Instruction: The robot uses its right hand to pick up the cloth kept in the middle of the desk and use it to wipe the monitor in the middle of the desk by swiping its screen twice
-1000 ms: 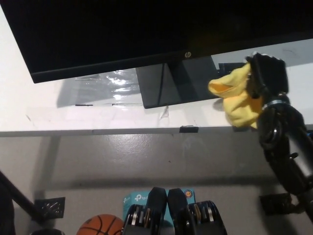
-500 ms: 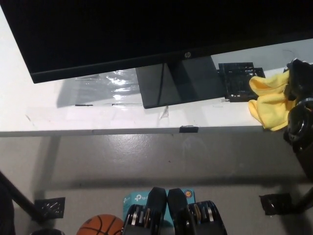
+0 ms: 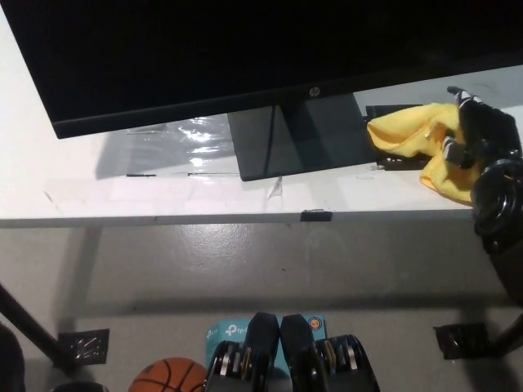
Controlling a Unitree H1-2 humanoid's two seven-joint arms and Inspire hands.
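Lying nearest, on the grey floor, an orange basketball (image 3: 167,375) and a teal box (image 3: 219,333) are seen at the bottom of the head view. Above them, the front edge of the white tabletop (image 3: 163,200) is crossed by a small black clip (image 3: 315,216). At the right edge of the view, the black right hand (image 3: 482,135) is seen over the tabletop, with its fingers spread open at the yellow cloth (image 3: 409,135). The cloth is draped to the left from the hand and lies partly on a black perforated plate (image 3: 384,151), just beside the dark stand (image 3: 298,135) of the monitor (image 3: 245,57). Farther back, the black HP monitor fills the top of the view. The left hand is not seen.
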